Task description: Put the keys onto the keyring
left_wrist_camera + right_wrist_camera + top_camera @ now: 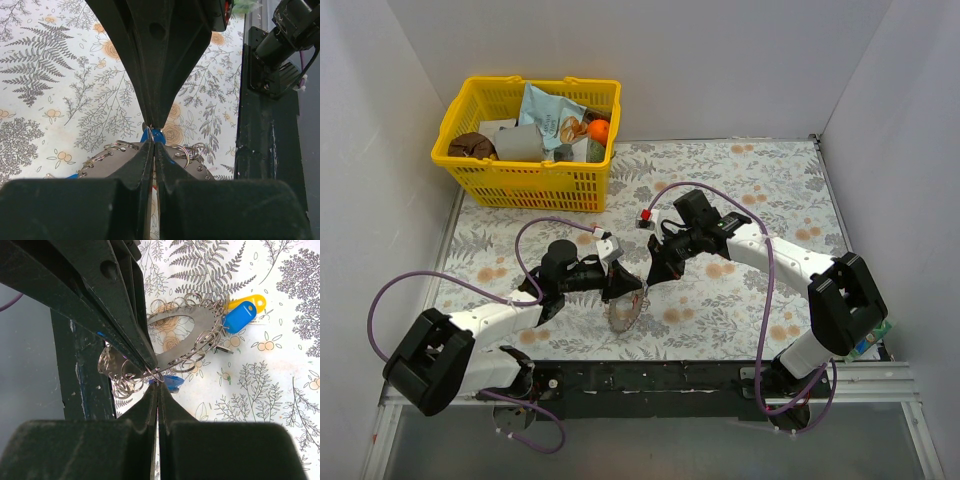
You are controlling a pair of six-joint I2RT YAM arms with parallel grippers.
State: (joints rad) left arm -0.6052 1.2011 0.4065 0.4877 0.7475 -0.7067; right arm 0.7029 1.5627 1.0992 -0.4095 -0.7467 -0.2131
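Since the right gripper [158,380] is clenched with its tips on a small loop at the rim of the keyring [206,325], the plate's long axis runs straight away from those tips. It appears tilted up off the surface [770,180] rather than lying flat. A blue key [172,382] sits just beside that pinch, touching the rim.

The left gripper [152,136] is clenched too and meets the same stretch of rim from the opposite side, with the blue cap right at its tips. Whether it pinches the key or a rim loop I cannot tell. The two grippers are nearly nose to nose over the middle of the surface, so the coming move looks like a small twist or slide along the rim, not a reach.

On the plate's far end hang a blue tag [240,317] and a yellow tag [252,301]. A red fitting sits on the right arm's cable, just far of the right gripper. Around the pair the flowered surface is open. The yellow basket [530,185] stands well apart at the far left, and white walls close in the sides.
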